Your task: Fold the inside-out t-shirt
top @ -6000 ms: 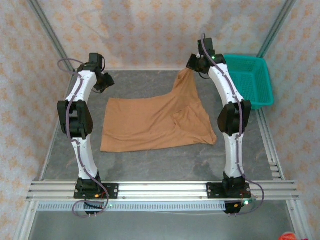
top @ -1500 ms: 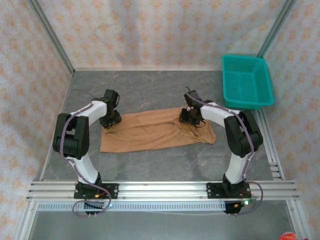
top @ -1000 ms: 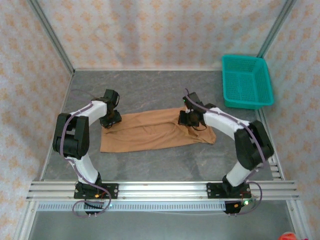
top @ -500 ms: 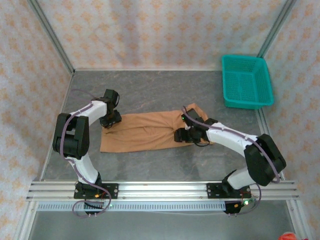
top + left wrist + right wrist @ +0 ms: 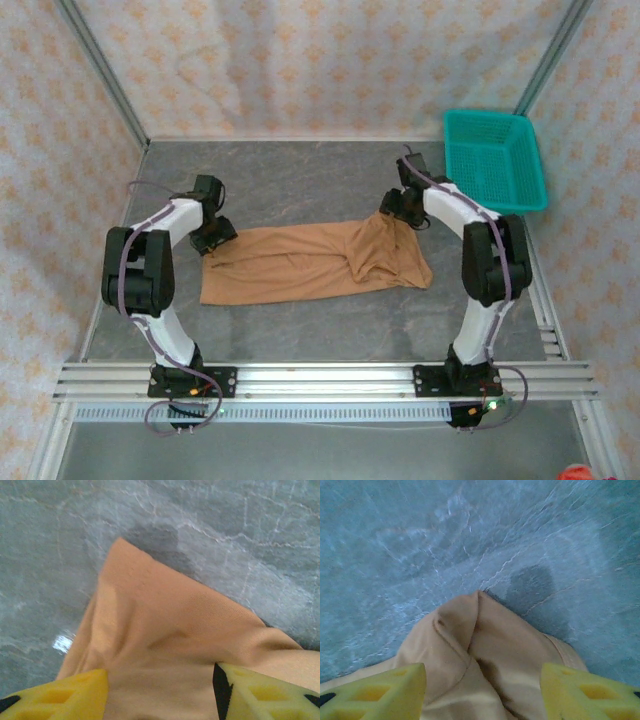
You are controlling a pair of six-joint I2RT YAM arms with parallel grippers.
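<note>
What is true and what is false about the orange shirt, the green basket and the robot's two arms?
1. The t-shirt is inside the teal basket. False: it lies on the grey table, apart from the basket.
2. The left tool is open over a corner of the t-shirt. True.
3. The right tool hangs over the basket. False: it is open at the t-shirt's far right corner.
4. The basket sits at the table's far right. True.

Bare table (image 5: 300, 185) lies beyond the t-shirt (image 5: 310, 262); the teal basket (image 5: 495, 160) blocks the far right corner.
</note>
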